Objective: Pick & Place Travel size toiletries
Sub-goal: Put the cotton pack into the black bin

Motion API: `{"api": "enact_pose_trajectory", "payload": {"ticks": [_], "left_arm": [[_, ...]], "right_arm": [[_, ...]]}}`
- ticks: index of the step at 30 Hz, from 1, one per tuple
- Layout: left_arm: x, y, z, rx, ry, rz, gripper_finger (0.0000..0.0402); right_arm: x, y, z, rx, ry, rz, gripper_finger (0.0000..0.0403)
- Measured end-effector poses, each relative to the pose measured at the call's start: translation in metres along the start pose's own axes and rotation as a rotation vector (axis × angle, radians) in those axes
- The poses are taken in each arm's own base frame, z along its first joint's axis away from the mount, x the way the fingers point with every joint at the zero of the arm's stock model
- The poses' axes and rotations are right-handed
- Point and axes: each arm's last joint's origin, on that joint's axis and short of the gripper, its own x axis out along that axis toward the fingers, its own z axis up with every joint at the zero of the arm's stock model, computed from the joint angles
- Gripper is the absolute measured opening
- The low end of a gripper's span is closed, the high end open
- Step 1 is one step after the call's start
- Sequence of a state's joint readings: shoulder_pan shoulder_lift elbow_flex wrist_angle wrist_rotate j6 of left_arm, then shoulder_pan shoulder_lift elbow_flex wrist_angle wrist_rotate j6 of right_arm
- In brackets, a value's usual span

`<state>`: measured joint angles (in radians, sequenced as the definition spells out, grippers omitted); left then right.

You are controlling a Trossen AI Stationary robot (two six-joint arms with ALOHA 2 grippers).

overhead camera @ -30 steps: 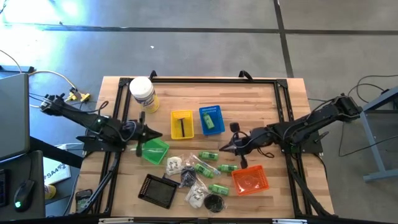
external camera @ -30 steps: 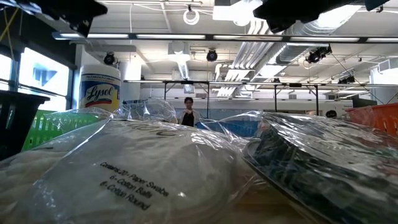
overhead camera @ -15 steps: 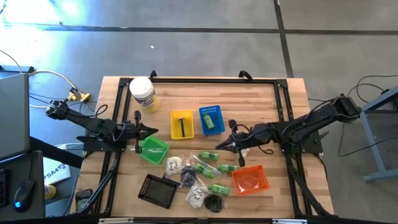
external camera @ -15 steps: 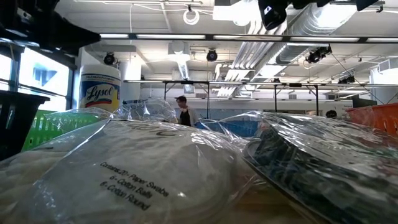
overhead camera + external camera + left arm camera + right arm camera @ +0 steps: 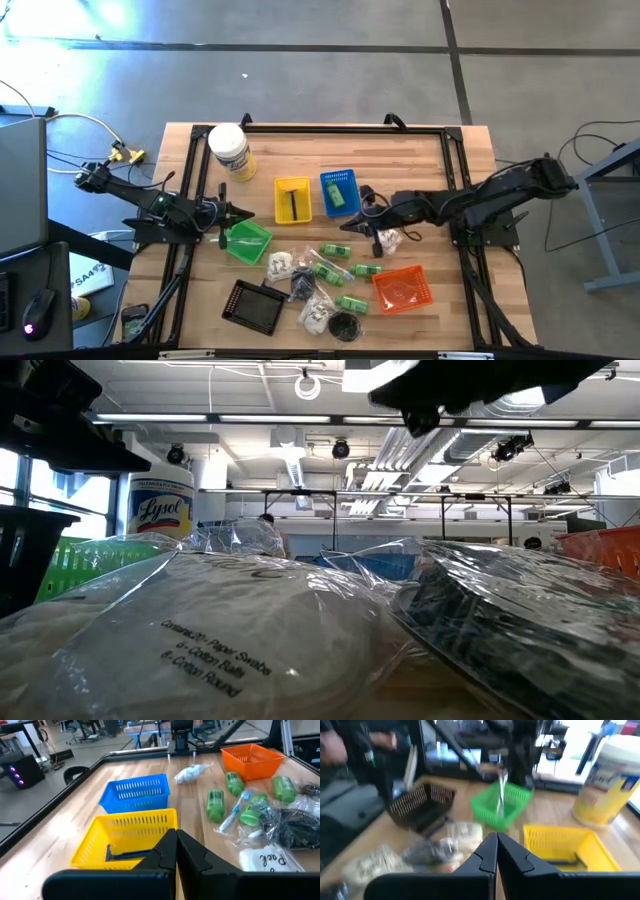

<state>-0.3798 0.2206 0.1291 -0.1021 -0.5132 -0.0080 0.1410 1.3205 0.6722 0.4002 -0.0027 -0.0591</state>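
Observation:
Several green bottles (image 5: pixel 333 252) (image 5: pixel 215 805) lie on their sides mid-table among clear packets with white contents (image 5: pixel 280 265) (image 5: pixel 200 640) and small black pieces (image 5: pixel 345 325). One green bottle (image 5: pixel 338 197) lies in the blue basket. A black piece (image 5: pixel 293 203) lies in the yellow basket. Another white-filled packet (image 5: pixel 388 238) (image 5: pixel 192 772) rests flat on the wood under my right arm. My right gripper (image 5: pixel 346 227) (image 5: pixel 496 839) hovers shut and empty between the blue basket and the bottles. My left gripper (image 5: pixel 256 214) (image 5: pixel 176 834) is shut and empty above the green basket's far edge.
The green basket (image 5: pixel 247 241), yellow basket (image 5: pixel 292 187), blue basket (image 5: pixel 340 180) and orange basket (image 5: pixel 403 288) ring the pile. A black tray (image 5: pixel 253 305) sits near the front edge. The big white jar (image 5: pixel 230 152) stands at the far left. Bare wood lies along the far edge.
My right gripper has moved toward the table's far edge and a little left, away from the bottles and toward the blue basket, staying shut. The white-filled packet now shows where the arm stood before. My left arm has drawn back slightly to the left.

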Motion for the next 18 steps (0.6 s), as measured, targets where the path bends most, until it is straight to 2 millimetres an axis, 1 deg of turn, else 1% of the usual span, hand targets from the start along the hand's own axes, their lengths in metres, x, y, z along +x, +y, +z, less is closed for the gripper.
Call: {"api": "enact_pose_trajectory", "payload": {"ticks": [4,8,11,13,18], "left_arm": [[0.0,0.0,0.0,0.029,0.003,0.0,0.0],[0.0,0.0,0.007,0.114,-0.064,0.006,0.0],[0.0,0.0,0.012,0.102,-0.11,0.01,0.0],[0.0,0.0,0.014,0.095,-0.126,0.012,0.0],[0.0,0.0,0.013,0.095,-0.122,0.011,0.0]], "right_arm": [[0.009,-0.01,-0.01,-0.01,0.04,-0.036,0.0002],[0.015,-0.017,-0.019,-0.002,0.077,-0.056,0.0002],[0.017,-0.017,-0.021,0.0,0.086,-0.05,0.0002],[0.017,-0.016,-0.021,0.047,0.088,-0.044,0.0002],[0.015,-0.014,-0.022,0.114,0.105,-0.042,0.0006]]}}
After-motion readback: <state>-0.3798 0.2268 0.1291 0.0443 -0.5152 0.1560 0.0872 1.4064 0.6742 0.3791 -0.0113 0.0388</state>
